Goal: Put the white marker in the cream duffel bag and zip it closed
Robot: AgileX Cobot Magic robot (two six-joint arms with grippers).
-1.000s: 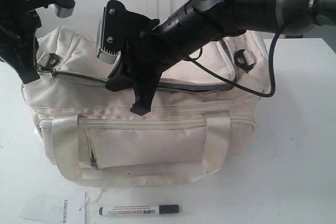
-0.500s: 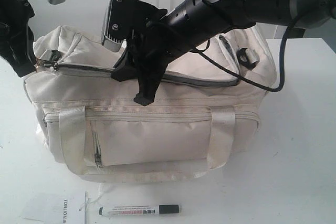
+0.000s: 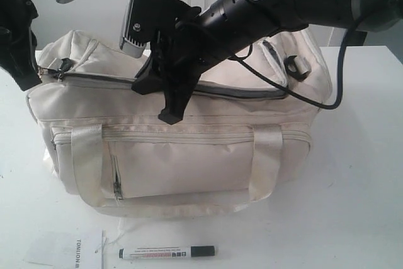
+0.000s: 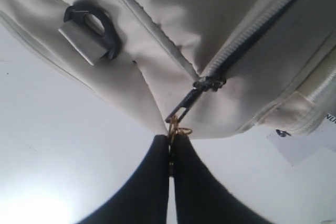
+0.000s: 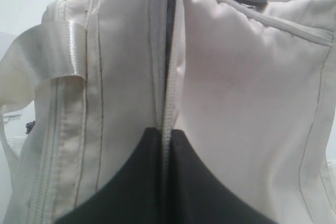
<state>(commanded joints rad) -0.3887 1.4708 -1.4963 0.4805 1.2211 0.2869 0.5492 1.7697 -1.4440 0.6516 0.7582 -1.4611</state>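
The cream duffel bag (image 3: 189, 155) stands mid-table, with a dark gap showing along its top zip (image 3: 214, 87). The white marker (image 3: 167, 252) lies on the table in front of the bag, black cap to the right, and nothing touches it. My left gripper (image 3: 28, 83) is at the bag's left end. It is shut (image 4: 171, 137) on the small gold ring of the zip pull (image 4: 184, 109). My right gripper (image 3: 170, 118) reaches across the bag's top. It is shut (image 5: 165, 131) on the zip edge (image 5: 167, 103) of the flap.
A white paper slip (image 3: 72, 251) with printed letters lies left of the marker. Dark rings (image 3: 296, 66) sit at the bag's ends. Webbing handles (image 3: 264, 155) and a front pocket zip (image 3: 116, 184) face the camera. The right arm's cable (image 3: 327, 92) hangs over the bag's right end.
The right gripper has risen a little with the bag's top edge, and the left one has stayed in place. The bag has shifted only slightly. The marker has not moved.
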